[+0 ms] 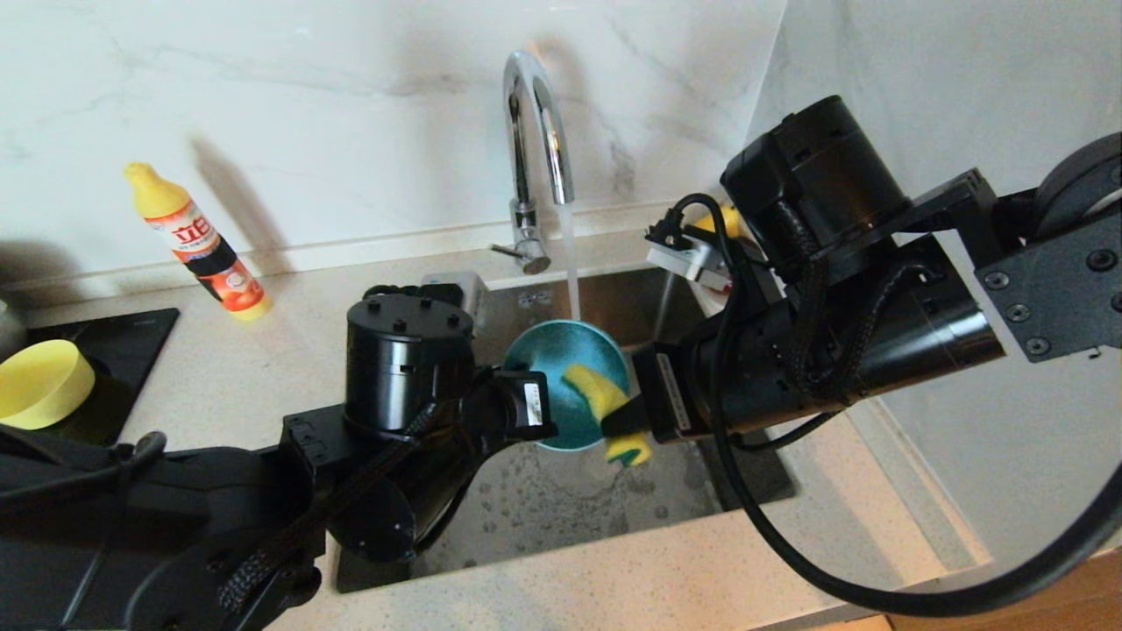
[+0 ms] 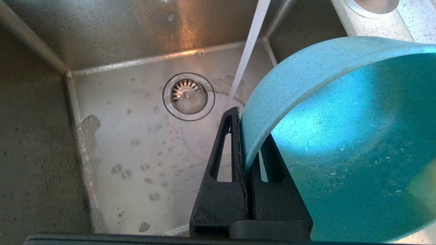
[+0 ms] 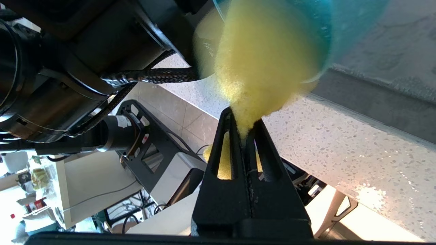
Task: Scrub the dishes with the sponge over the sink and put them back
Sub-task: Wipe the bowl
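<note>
A pale speckled stone worktop (image 1: 614, 570) runs around the sink (image 1: 561, 499), a square steel basin set into it, with white marble-look wall behind and on the right. One chrome gooseneck tap (image 1: 535, 149) stands at the far edge of the sink, and a thin stream of water (image 1: 571, 263) falls from it. In the left wrist view the basin floor is spotted with droplets around one round drain strainer (image 2: 188, 96).

Two bowls are in view. One light blue bowl (image 1: 561, 394) is held tilted above the middle of the sink, its opening facing up toward the head camera; the left gripper (image 2: 243, 143) has its fingers pinching the bowl's rim from the left. One yellow bowl (image 1: 42, 384) sits upright at far left on a black hob panel (image 1: 114, 368).

One sponge (image 1: 605, 407), yellow with a green layer, is pressed against the inside of the blue bowl; the right gripper (image 3: 243, 132), reaching in from the right, has its fingers squeezed tight on the sponge's narrow end.

One bottle of dish soap (image 1: 197, 241), yellow and orange, stands on the worktop to the far left of the tap.
</note>
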`<state>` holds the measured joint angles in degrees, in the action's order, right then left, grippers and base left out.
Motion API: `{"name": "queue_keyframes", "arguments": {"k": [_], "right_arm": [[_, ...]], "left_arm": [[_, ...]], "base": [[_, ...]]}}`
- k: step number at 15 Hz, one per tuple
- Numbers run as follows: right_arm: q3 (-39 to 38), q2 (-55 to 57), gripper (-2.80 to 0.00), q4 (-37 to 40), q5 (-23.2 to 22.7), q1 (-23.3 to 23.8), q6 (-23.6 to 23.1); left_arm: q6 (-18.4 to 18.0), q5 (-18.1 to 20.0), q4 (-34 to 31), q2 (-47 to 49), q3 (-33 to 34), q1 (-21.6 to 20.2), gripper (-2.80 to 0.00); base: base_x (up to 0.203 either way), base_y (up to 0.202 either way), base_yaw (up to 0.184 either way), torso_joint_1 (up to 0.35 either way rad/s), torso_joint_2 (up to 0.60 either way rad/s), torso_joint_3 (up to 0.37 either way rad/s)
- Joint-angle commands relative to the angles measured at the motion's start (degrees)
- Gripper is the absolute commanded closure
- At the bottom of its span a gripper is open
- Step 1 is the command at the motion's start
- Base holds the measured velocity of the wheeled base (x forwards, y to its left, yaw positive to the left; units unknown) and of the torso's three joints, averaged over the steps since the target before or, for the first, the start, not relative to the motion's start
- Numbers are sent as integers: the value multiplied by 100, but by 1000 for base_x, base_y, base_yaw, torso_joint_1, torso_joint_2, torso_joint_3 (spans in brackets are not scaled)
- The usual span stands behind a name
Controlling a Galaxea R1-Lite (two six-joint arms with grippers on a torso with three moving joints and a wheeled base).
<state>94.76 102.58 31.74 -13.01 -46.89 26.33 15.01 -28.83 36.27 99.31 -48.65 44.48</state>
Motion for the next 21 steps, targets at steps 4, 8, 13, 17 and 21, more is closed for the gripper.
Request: {"name": "queue_keyframes", "arguments": {"k": [4,8,13,17,21], "right_arm": [[19,170,0,-18,-10,22,13],[492,427,0,-2,-18,99,30],[702,455,0,7,-9,101,22],[811,413,0,42,-7,259,13],[757,95,0,119,-1,265,13]], "left_arm": [[-7,-17,20,-114,39,16,0],[-22,-9,110,-165,282,158,0],[-69,-17,530,-97,471,201,0],[-60,-7,530,-93,489,201,0],[-34,-9,548,-115,541,192,0]], "base": [[0,0,0,0,0,0],[0,0,0,0,0,0],[0,0,0,0,0,0],[0,0,0,0,0,0],[0,0,0,0,0,0]]}}
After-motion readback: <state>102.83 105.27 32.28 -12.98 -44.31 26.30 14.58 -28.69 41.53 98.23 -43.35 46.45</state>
